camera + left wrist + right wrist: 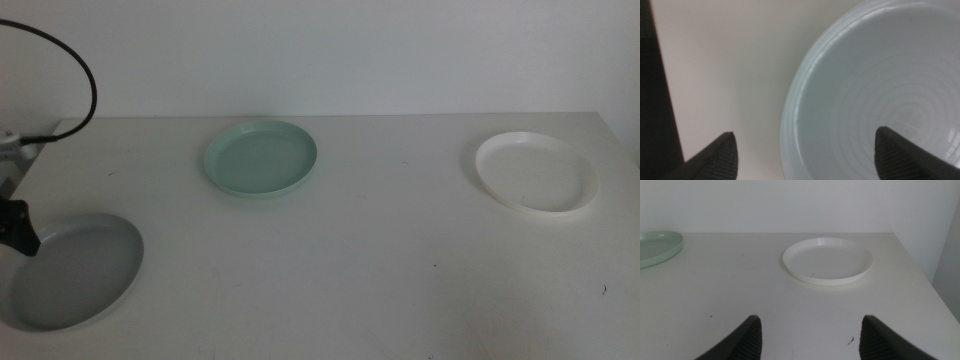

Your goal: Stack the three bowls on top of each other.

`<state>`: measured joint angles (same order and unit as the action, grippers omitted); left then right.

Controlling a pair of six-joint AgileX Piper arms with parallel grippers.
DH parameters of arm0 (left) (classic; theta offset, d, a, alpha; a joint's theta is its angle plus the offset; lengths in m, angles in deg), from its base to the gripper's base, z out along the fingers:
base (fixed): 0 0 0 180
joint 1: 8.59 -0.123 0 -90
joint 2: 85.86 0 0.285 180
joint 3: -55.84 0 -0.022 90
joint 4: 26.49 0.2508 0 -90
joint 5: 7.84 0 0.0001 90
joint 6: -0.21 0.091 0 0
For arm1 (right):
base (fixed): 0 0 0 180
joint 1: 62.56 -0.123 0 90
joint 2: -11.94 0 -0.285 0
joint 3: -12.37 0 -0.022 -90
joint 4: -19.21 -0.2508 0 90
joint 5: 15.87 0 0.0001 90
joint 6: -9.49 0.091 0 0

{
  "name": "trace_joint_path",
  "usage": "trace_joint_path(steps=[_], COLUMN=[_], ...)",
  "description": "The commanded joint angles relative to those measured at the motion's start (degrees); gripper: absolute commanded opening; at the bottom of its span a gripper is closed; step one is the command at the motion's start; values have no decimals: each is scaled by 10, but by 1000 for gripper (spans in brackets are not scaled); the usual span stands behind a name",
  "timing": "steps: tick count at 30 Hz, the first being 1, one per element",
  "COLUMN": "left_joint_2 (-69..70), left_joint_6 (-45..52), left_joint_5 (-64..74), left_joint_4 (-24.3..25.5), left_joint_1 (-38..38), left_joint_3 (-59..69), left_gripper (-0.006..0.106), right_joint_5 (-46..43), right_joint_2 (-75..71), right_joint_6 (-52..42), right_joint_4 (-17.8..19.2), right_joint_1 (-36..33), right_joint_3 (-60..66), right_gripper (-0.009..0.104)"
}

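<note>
On the desk (380, 260) your three bowls lie well apart, none stacked: grey bowl (75, 272), mint green bowl (261, 159), white bowl (537, 172). Your left gripper (805, 150) straddles the grey rim, wide open, empty; the right gripper (810, 335) waits, open.

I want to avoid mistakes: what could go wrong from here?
The left gripper, open, straddles the grey bowl's rim; the low rim may slip out when lifted. The mint green bowl and white bowl lie far apart, so carrying is long. The right gripper waits, open, short of the white bowl.
</note>
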<state>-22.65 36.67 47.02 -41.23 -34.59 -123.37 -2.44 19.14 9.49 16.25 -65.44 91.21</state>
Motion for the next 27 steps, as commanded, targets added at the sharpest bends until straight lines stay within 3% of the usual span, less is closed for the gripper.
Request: trace_joint_path(steps=[1, 12, 15, 17, 27], left_joint_2=[14, -30, -37, -41, -43], left_joint_6=[9, 9, 9, 9, 9], left_joint_5=[-11, -35, -35, -34, -3], left_joint_4=[-15, -14, -14, -14, 4], left_joint_1=[1, 1, 1, 1, 1], left_joint_3=[-17, -17, -17, -17, -17], left_gripper=[105, 104, 99, 91, 18], right_joint_5=[-40, -40, -40, -40, -40], right_joint_2=[-16, -16, -16, -16, -16], right_joint_6=[-6, -6, -6, -6, -6], right_joint_4=[7, 7, 7, 7, 7], right_joint_1=[4, 4, 4, 4, 4], right_joint_3=[-4, -4, -4, -4, -4], right_gripper=[50, 50, 50, 50, 50])
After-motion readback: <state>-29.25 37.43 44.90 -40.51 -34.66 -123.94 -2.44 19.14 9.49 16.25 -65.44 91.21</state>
